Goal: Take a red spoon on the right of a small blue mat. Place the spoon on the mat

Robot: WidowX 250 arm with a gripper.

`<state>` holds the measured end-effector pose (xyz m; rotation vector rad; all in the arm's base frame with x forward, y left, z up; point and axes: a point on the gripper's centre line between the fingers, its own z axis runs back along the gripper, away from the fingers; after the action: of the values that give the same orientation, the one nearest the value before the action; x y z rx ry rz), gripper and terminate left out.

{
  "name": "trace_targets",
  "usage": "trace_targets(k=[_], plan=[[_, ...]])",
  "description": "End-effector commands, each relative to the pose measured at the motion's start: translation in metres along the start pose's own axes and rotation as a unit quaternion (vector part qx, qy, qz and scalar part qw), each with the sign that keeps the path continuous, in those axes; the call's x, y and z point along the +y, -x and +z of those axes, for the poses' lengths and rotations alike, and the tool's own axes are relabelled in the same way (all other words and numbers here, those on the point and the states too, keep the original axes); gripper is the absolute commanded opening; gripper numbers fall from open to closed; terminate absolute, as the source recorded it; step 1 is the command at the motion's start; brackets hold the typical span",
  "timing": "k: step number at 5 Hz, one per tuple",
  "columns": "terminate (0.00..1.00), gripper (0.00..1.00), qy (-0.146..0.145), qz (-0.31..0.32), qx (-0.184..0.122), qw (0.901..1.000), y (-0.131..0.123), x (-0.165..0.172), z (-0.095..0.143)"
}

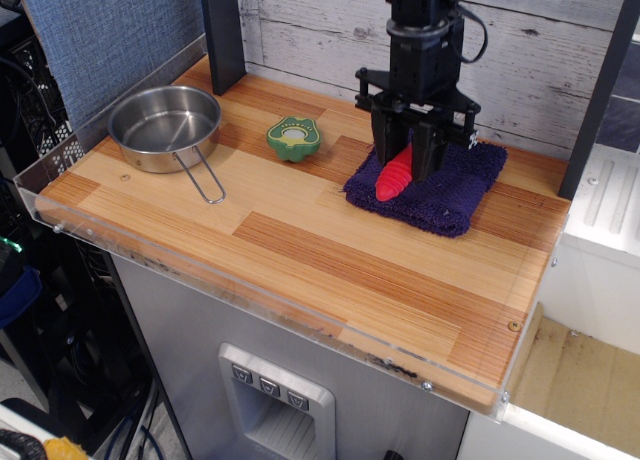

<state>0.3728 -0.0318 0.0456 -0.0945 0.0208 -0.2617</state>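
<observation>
The red spoon [394, 176] shows as a thick ribbed red handle hanging down between the black fingers of my gripper [408, 155], which is shut on it. Its metal head is hidden inside the gripper. The handle's lower tip is over the left part of the small blue mat [455, 184], a dark navy fuzzy cloth at the back right of the wooden table. I cannot tell whether the tip touches the cloth. The arm comes down from above, against the back wall.
A green pepper-shaped toy [293, 138] lies left of the mat. A steel pan [165, 126] with a wire handle stands at the far left. A dark post [222, 30] rises at the back left. The table [330, 260] has a clear plastic rim along its front edge.
</observation>
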Motion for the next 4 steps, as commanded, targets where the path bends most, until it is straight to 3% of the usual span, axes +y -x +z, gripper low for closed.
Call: trace_targets(k=[1, 2, 4], plan=[[0.0, 0.0, -0.007, -0.006, -0.003, 0.9999, -0.002, -0.005, 0.001], [0.0, 1.0, -0.005, -0.002, 0.008, 1.0, -0.001, -0.008, 0.003], [0.0, 1.0, -0.02, 0.0, -0.032, 0.9993, 0.011, -0.003, 0.044]])
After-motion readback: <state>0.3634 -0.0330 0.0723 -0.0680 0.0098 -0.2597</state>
